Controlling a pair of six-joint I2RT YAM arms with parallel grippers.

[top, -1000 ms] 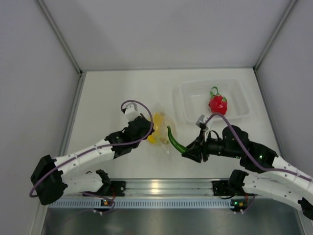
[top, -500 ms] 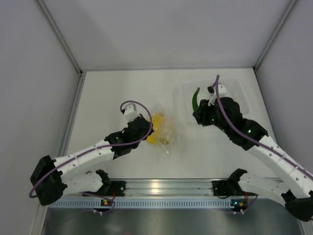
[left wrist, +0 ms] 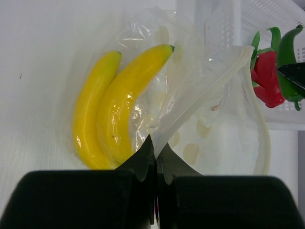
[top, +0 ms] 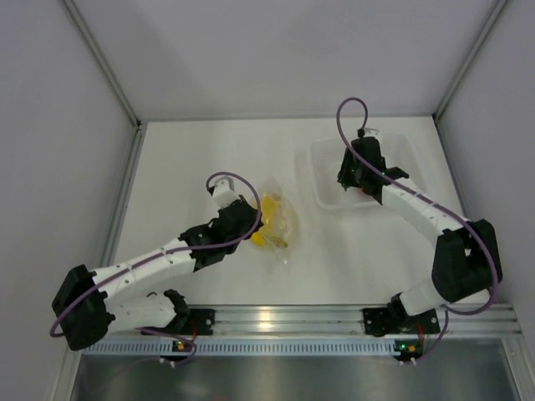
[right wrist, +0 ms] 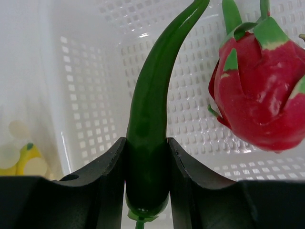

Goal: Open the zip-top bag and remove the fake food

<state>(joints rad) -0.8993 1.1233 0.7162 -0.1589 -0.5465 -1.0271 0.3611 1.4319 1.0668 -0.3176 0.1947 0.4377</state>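
Two yellow bananas (left wrist: 114, 109) lie side by side inside the zip-top bag (left wrist: 209, 95), which rests on the white desk (top: 192, 167) about midway between its left and right edges and a little nearer the near edge than the far one. The left jaws are pressed together on the bag's near edge, pinching the clear plastic right where the pale zip strip runs up and away from them. In the left wrist view the bag's mouth gapes to the right of that strip. The clear rectangular tray (top: 401, 150) sits toward the far right corner of the desk, just beside the bag on its right. The right arm reaches over the tray, and the right jaws are clamped on the thick lower end of a long, curved green piece (right wrist: 150, 119), which stands up between them with its thin tip pointing away from the wrist camera. A red fruit (right wrist: 257, 95) with green leaves lies in the tray on its perforated floor, just beside the green piece. Whether the two touch cannot be told. In the top view the right arm's wrist hides most of the fruit.
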